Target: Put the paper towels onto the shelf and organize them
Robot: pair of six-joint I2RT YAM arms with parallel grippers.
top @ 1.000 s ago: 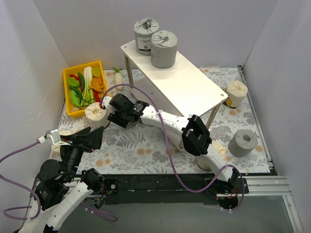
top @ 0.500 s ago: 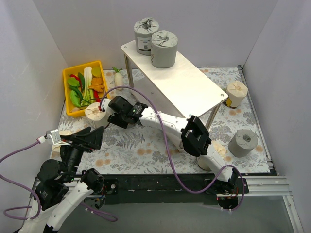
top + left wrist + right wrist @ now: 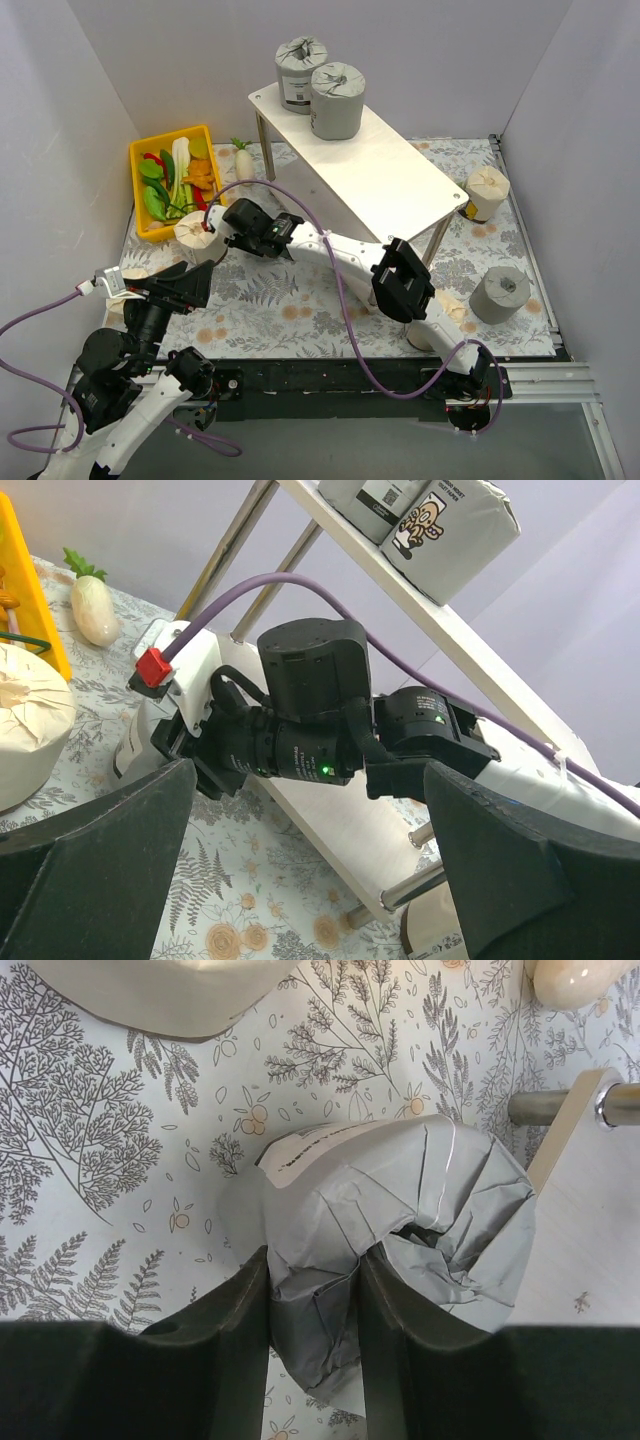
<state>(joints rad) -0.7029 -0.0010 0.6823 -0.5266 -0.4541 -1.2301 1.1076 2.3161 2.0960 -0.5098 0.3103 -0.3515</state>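
The right gripper [image 3: 312,1295] pinched a grey paper towel roll [image 3: 400,1220], its crinkled wrapping twisted at the top, a white label above the pinch. It seemed to rest on the floral surface [image 3: 90,1140], just beside the shelf [image 3: 390,180], which carried two other grey rolls [image 3: 337,100]. Beyond the gripper, a yellow bin [image 3: 172,134] held vegetables [image 3: 165,185]. The left gripper [image 3: 310,780] hung spread, empty.
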